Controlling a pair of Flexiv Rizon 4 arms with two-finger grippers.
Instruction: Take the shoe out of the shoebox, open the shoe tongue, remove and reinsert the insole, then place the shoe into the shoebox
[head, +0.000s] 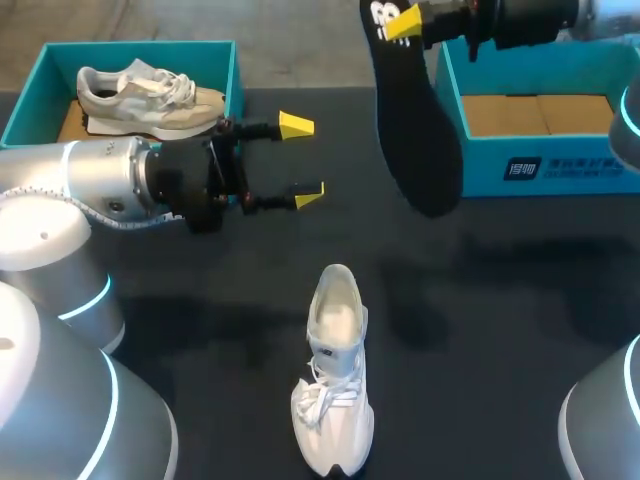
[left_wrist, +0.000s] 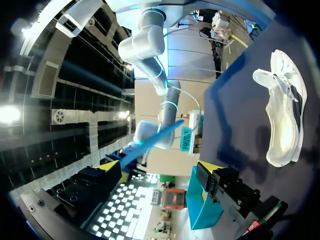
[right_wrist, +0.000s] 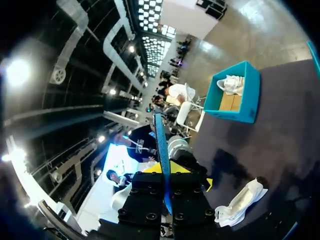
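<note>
A white shoe (head: 335, 380) lies on the dark table near the front middle, its opening facing away from me; it also shows in the wrist views (left_wrist: 282, 110) (right_wrist: 240, 200). High over the table's back, my right gripper (head: 403, 22) is shut on the heel end of a black insole (head: 415, 110), which hangs down beside the right shoebox (head: 560, 165). In the right wrist view the insole (right_wrist: 161, 145) stands edge-on between the shut fingers (right_wrist: 167, 172). My left gripper (head: 302, 160) hangs open and empty above the table, left of the insole and behind the shoe (left_wrist: 160, 172).
A teal shoebox (head: 30, 100) at the back left holds a second, grey-beige shoe (head: 150, 95). The right shoebox shows a bare cardboard bottom (head: 540, 112). My right arm (left_wrist: 150, 45) rises ahead of the left gripper.
</note>
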